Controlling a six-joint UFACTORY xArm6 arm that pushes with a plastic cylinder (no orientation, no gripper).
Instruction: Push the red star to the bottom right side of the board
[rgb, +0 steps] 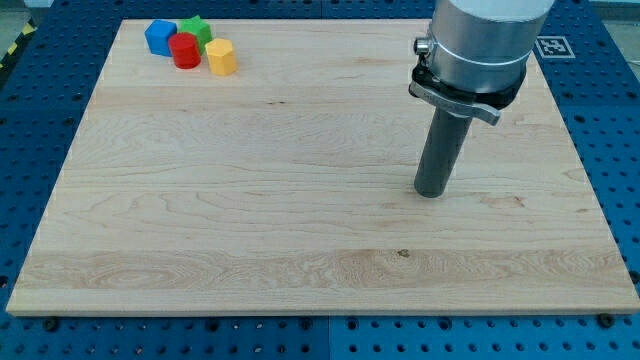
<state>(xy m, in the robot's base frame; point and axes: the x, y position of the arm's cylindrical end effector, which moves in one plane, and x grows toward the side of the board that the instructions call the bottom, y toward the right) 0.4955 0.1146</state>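
Red block (185, 50), star shape unclear, sits far left in cluster, touching blue block (159, 37), green block (198, 30), yellow block (221, 57). Likely light, rigid, slides easily; push from far-left side. No pincer; tip (431, 190) well apart, right of centre, holding nothing.

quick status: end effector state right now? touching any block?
My tip: bare rod, no jaws, holding nothing, touching no block. It sits right of centre on the board, far from the red block in the top-left cluster.
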